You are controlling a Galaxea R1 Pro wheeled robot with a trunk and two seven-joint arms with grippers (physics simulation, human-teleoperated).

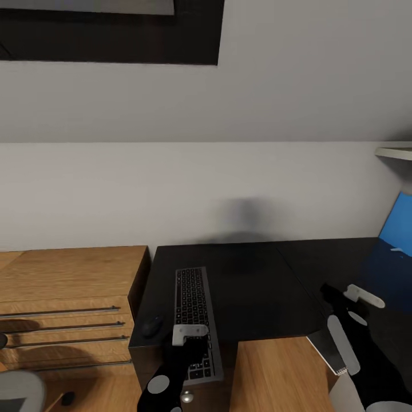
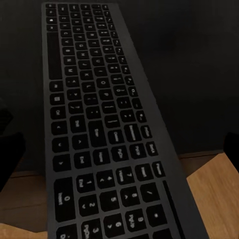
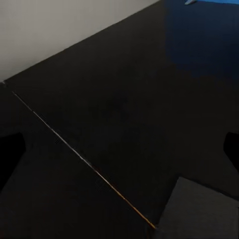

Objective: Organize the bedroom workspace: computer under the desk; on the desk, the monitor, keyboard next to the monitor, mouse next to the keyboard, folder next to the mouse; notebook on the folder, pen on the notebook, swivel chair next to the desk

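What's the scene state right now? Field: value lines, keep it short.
desk: glossy black, against the white wall
keyboard: on desk, long axis running away from the robot, near end past the front edge
mouse: on desk, just left of keyboard
left claw: over keyboard's near end; open or shut unclear
right claw: above desk's right part; state unclear
dresser: light wood, left of desk
monitor: partly visible, at desk's far right

Dim, soft render; faint wall shadow
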